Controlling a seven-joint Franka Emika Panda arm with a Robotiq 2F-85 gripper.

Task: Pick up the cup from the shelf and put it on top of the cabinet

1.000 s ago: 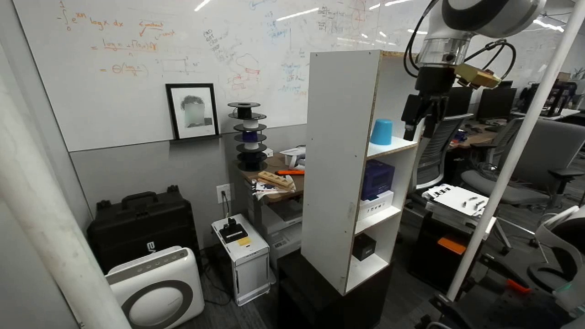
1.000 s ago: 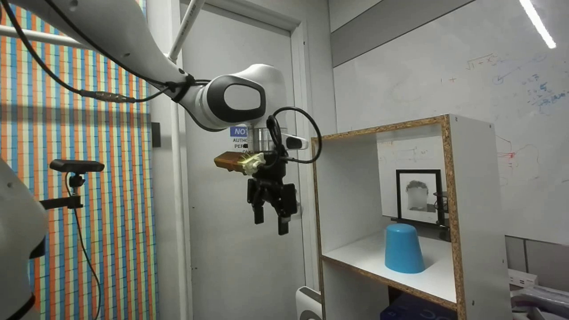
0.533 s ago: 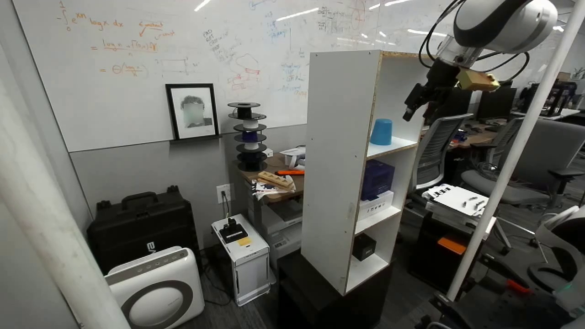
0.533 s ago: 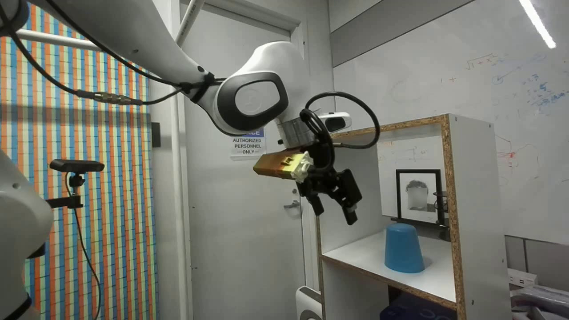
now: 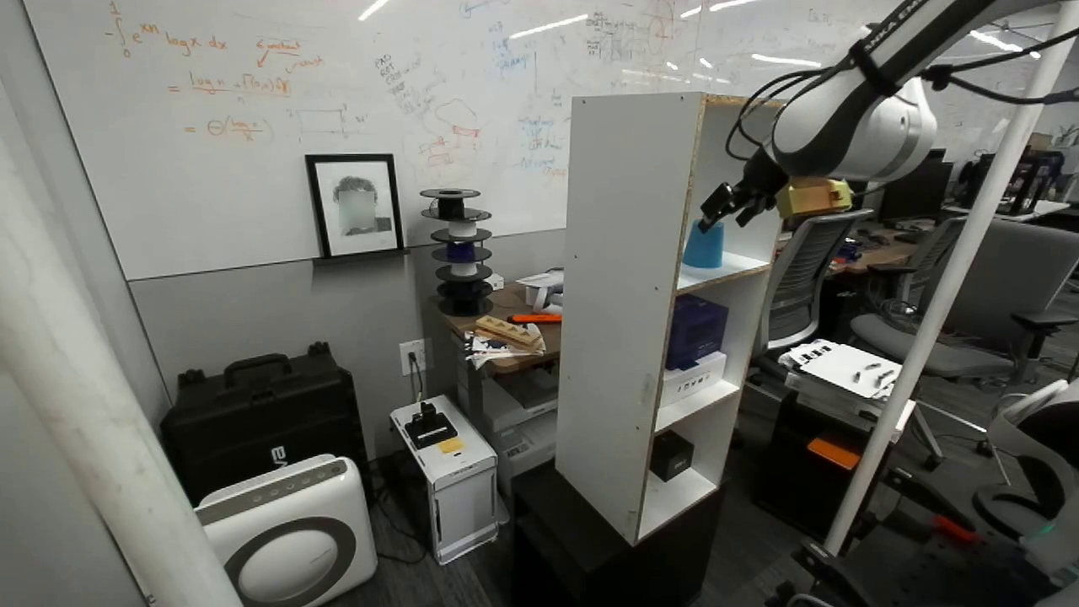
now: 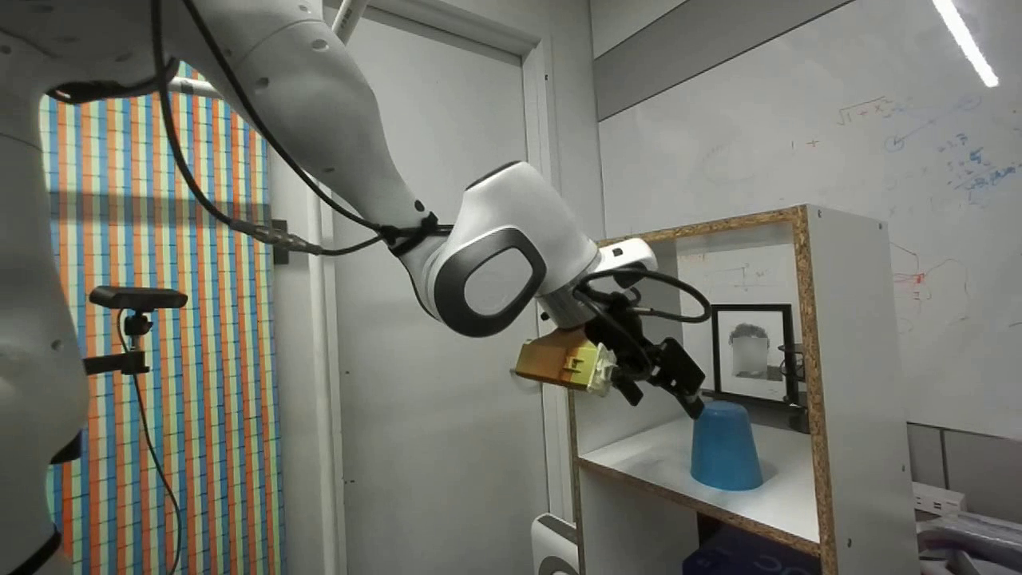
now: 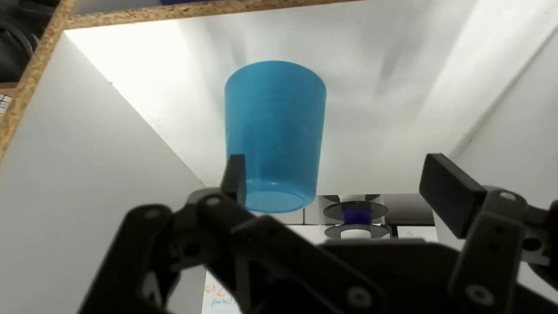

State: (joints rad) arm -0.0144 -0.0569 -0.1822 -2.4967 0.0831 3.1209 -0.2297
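The cup (image 6: 725, 451) stood mouth down on the shelf (image 6: 786, 499), just ahead of my claw (image 6: 664, 401) and a little below it, inside the cabinet (image 5: 624, 278). My guess at handling: light, smooth, probably plastic, hard to break but likely to give a little under a hard pinch. Its wall narrowed upward, so a hold close to the closed end would likely have slipped off; better one pad on each flank, about mid-height, squeezed gently.

My claw's fingers were wide apart, nothing clamped. In the wrist view, which stood upside down, the near finger (image 7: 234, 176) overlapped the cup's edge by its closed end; the far finger (image 7: 451, 196) hung well clear. Contact: could not tell. The cup sat off-centre, so pushing straight on would probably have nudged or tipped it. Needed, I judged: a sideways shift to centre it, then lower.

Pose: my arm (image 6: 319, 104) sloped down from behind and above the claw, the wrist angled so the fingers pointed forward and down into the compartment. The cabinet's top lay above the claw.
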